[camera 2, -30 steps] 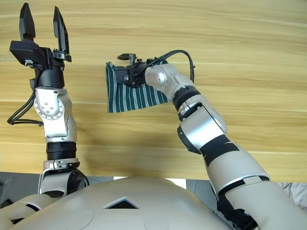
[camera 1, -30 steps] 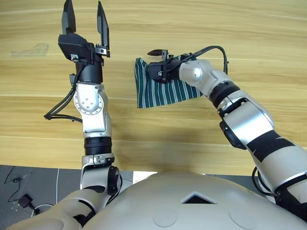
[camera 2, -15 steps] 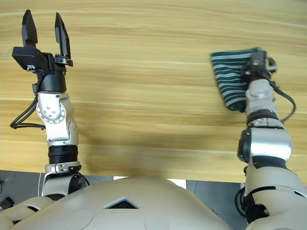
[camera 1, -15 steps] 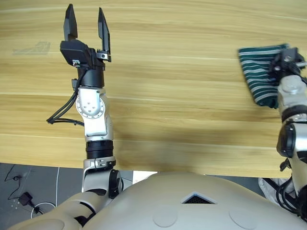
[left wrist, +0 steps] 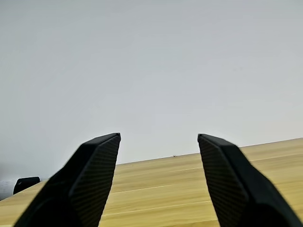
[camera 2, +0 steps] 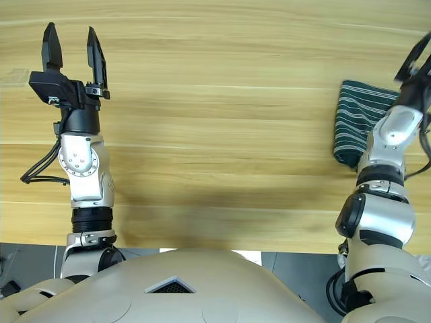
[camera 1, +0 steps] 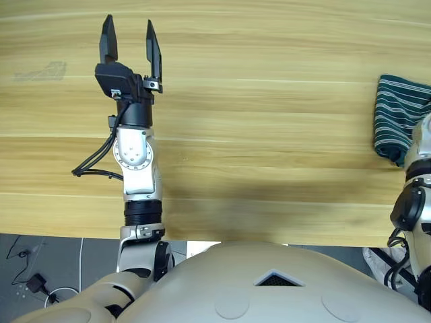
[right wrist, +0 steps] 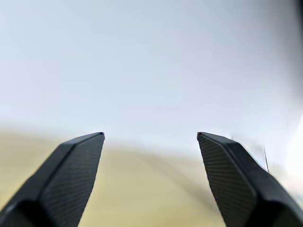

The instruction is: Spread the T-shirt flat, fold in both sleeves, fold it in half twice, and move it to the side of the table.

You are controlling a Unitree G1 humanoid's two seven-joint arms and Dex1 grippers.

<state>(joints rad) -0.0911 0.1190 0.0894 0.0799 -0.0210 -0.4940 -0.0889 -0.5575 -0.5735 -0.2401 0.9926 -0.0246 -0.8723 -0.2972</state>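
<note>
Right eye view has the folded striped T-shirt (camera 2: 360, 121) lying flat on the right side of the desk (camera 2: 222, 101). Just past the T-shirt's far right corner sits the right pincer (right wrist: 150, 138), fingers spread with nothing between them, not gripping the cloth. Well to the T-shirt's left, the left pincer (camera 2: 70, 32) points away over the desk, also spread wide and holding nothing.

Below the near edge of the bench (camera 1: 269, 222) I see dark grey floor (camera 1: 54, 245). A small black power adapter (camera 1: 34, 281) lies on it with its thin lead, and a white cable (camera 1: 80, 259) runs just beside. A faint grey smudge (camera 1: 42, 69) marks the bench top at far left. On the left wrist view I get a plain white wall (left wrist: 151, 66) and a small dark object (left wrist: 26, 183) I can't identify.
</note>
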